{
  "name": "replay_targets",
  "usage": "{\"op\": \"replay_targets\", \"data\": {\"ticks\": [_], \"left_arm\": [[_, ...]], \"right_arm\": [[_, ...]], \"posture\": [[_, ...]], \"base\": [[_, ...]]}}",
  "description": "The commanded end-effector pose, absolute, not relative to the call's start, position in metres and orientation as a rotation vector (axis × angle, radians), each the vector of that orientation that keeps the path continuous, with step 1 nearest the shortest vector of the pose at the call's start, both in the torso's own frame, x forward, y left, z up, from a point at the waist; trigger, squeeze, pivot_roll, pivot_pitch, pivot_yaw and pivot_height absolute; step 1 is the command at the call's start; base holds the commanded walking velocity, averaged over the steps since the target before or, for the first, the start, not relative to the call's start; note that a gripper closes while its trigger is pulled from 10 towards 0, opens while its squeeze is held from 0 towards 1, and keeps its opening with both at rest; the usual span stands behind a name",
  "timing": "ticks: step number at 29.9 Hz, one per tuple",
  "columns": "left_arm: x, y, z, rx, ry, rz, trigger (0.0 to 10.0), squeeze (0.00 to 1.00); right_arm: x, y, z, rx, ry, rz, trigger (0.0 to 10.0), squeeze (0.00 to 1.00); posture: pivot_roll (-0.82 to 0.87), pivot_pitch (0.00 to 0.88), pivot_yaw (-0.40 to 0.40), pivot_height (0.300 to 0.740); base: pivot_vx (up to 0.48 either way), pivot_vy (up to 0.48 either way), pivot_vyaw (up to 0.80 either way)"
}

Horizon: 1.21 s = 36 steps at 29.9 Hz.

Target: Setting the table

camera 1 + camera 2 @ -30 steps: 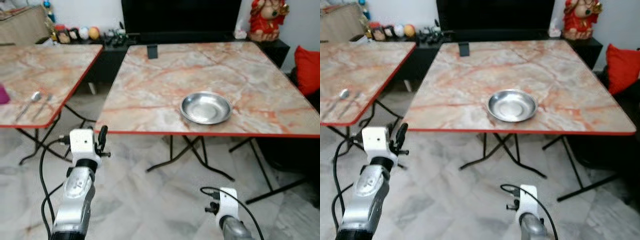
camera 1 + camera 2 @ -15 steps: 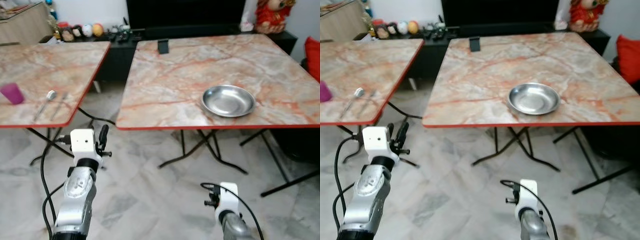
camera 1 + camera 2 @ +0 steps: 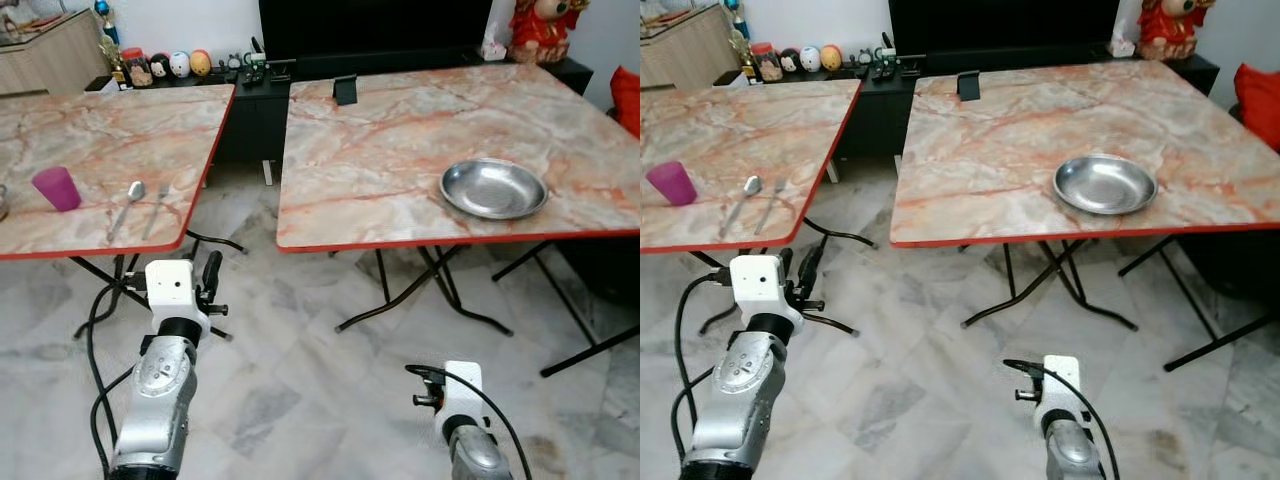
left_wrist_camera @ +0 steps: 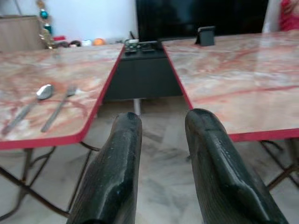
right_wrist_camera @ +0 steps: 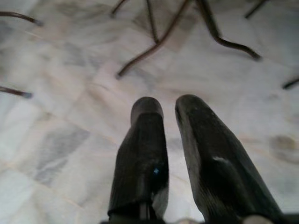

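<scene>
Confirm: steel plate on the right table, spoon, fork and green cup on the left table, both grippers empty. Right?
Not quite: the cup is purple, not green, as the left eye view shows. The rest holds: the steel plate sits on the right table, the spoon and fork lie on the left table, and the left gripper and right gripper hold nothing.

The head camera has turned toward the robot's left over the last second, so the whole scene sits further right in frame. The steel plate [image 3: 494, 188] now lies near the right edge; the left table [image 3: 90, 130] shows more surface, with a pink cup [image 3: 56, 188] in view beside the spoon [image 3: 126, 207] and fork [image 3: 155, 208]
</scene>
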State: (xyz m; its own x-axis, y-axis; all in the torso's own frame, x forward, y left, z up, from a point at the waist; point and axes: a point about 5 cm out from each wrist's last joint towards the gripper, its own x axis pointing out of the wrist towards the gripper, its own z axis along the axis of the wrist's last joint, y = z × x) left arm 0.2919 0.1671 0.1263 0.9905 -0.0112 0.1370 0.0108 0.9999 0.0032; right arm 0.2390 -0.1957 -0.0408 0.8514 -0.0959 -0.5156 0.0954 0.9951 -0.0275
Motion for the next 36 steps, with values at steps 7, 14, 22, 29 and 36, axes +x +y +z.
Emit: {"op": "replay_targets", "data": {"ticks": [7, 14, 22, 29, 36], "left_arm": [[0.29, 0.176, 0.128, 0.025, -0.133, 0.015, 10.0, 0.0], [0.29, 0.176, 0.128, 0.025, -0.132, 0.013, 10.0, 0.0], [0.289, 0.177, 0.127, 0.027, -0.131, 0.019, 10.0, 0.0], [0.287, 0.178, 0.127, 0.029, -0.13, 0.026, 10.0, 0.0], [0.286, 0.18, 0.126, 0.034, -0.125, 0.031, 10.0, 0.0]], "right_arm": [[0.318, -0.193, 0.047, -0.003, 0.09, -0.058, 10.0, 0.0], [0.328, -0.193, 0.062, -0.056, 0.034, -0.048, 10.0, 0.0], [0.342, -0.185, 0.091, -0.105, -0.104, -0.009, 10.0, 0.0], [0.34, -0.174, 0.113, -0.15, -0.271, 0.035, 10.0, 0.0], [0.33, -0.172, 0.158, -0.164, -0.482, 0.035, 10.0, 0.0]], "posture": [[-0.06, 0.0, 0.057, 0.74], [-0.07, 0.0, 0.061, 0.74], [-0.06, 0.0, 0.059, 0.74], [-0.06, 0.0, 0.055, 0.74], [-0.06, 0.0, 0.058, 0.74]], "base": [[0.0, 0.361, 0.0], [0.0, 0.362, 0.0], [0.0, 0.361, 0.0], [0.0, 0.362, 0.0], [0.0, 0.362, 0.0]]}}
